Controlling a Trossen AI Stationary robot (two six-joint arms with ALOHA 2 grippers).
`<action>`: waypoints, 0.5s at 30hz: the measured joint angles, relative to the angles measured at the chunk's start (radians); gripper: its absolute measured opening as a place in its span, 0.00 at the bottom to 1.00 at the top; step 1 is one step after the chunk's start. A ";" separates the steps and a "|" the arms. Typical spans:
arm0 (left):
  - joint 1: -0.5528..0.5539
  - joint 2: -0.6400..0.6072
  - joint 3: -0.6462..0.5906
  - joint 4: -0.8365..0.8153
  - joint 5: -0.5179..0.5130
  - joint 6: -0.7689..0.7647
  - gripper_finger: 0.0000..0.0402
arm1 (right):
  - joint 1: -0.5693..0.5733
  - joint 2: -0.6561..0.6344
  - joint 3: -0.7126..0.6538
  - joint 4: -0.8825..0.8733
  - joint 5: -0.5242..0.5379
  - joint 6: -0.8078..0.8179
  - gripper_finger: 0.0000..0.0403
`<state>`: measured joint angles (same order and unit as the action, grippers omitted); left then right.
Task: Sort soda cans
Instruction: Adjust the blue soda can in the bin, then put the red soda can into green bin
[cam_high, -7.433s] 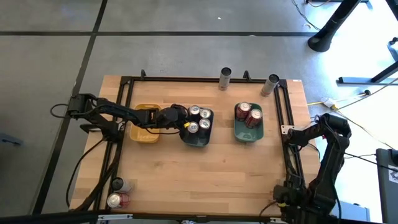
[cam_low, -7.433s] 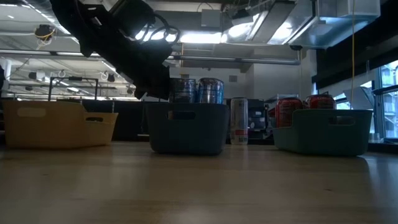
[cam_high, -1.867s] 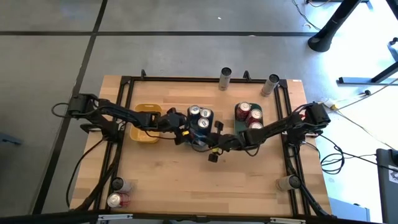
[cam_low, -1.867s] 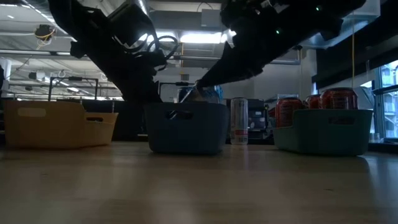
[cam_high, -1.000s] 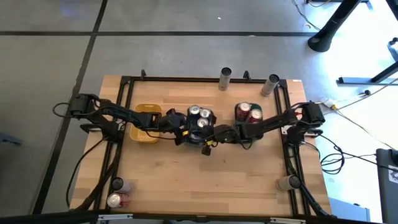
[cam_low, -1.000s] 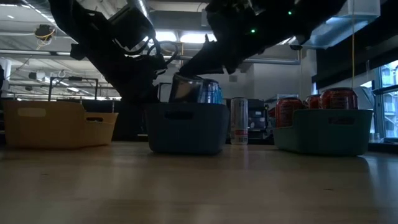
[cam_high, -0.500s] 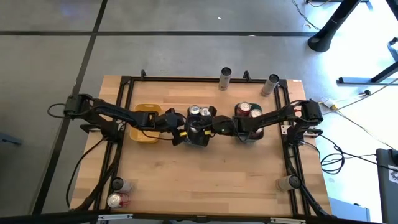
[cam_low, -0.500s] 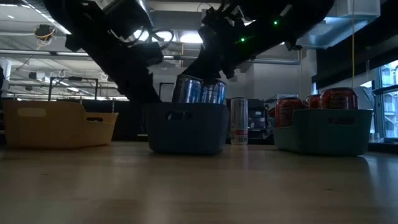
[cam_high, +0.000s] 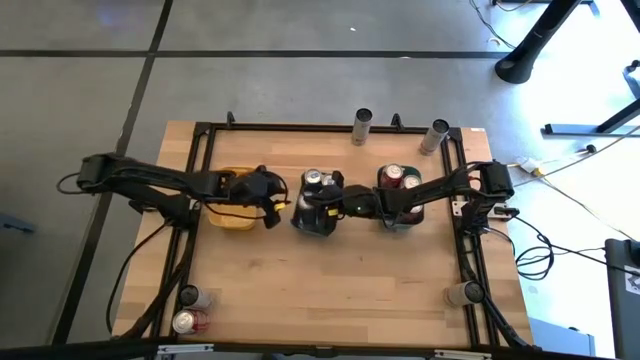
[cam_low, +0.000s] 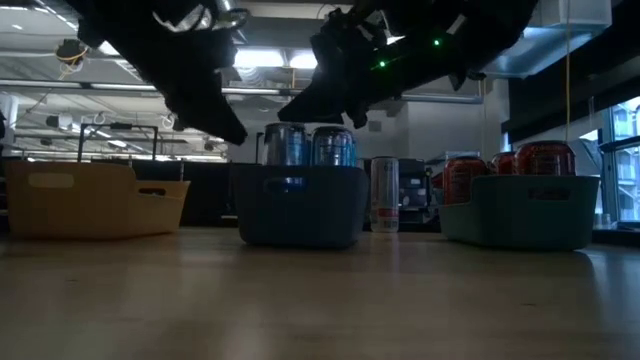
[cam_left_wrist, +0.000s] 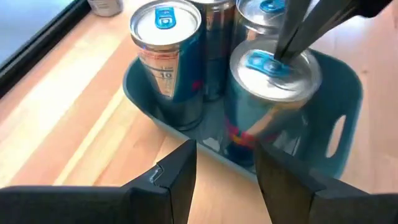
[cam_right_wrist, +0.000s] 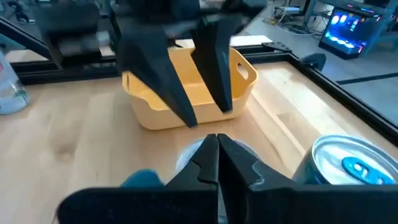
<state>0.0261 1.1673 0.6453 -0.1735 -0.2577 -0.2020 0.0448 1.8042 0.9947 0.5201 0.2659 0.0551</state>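
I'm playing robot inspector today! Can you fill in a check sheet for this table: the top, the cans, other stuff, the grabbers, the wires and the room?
Surface: wooden table inside a black frame.
Job's things: silver-and-blue cans upright in the grey-blue tray; red cans in the teal tray; the yellow tray looks empty. Loose cans at the far edge and the near left corner.
Clutter: nothing seen.
Grippers: left gripper open, empty, between the yellow and grey-blue trays. Right gripper shut, its tip on a can top in the grey-blue tray.
Cables: loose cables on the floor to the right.
Surroundings: grey floor, ceiling lights; no person seen.
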 joint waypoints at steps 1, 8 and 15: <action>0.000 -0.012 0.000 -0.010 0.000 0.000 0.38 | 0.000 0.000 0.000 0.002 0.001 0.000 0.01; -0.005 -0.097 0.000 -0.032 -0.001 0.000 0.38 | 0.031 -0.128 0.038 -0.112 -0.046 -0.034 0.01; -0.042 -0.133 0.001 -0.007 -0.001 0.008 0.38 | 0.127 -0.466 0.041 -0.463 -0.058 -0.033 0.01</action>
<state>-0.0156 1.0341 0.6464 -0.1806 -0.2588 -0.1941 0.1722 1.3382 1.0355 0.0570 0.2081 0.0219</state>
